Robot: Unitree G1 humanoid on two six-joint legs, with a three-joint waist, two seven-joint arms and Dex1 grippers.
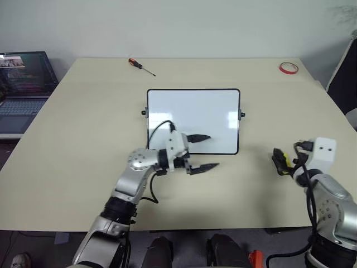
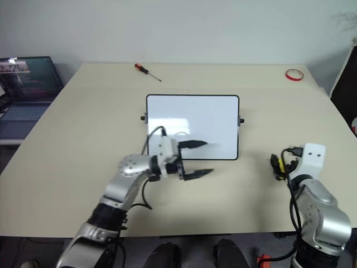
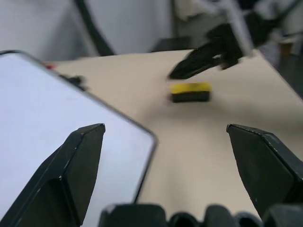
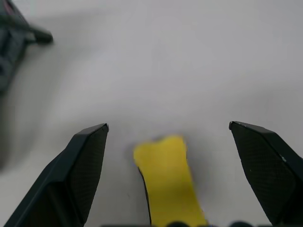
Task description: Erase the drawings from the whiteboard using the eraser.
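I'm looking down at the table [image 1: 83, 139] with the whiteboard [image 1: 193, 120] standing near its middle; its surface is reading blank white to me, with no drawings showing. My left gripper [image 1: 202, 152] is hanging in front of the board's lower edge, fingers spread wide and holding nothing, one finger in front of the board and the other just off it over the table. The eraser [image 3: 190, 92] is lying flat on the table to the right of the board, well apart from it, yellow top up. My right gripper [image 4: 168, 142] is sitting right over it with both fingers splayed wide, neither touching it. A screwdriver [image 1: 140, 66] and a red tape ring [image 1: 288, 68] are lying along the far edge.
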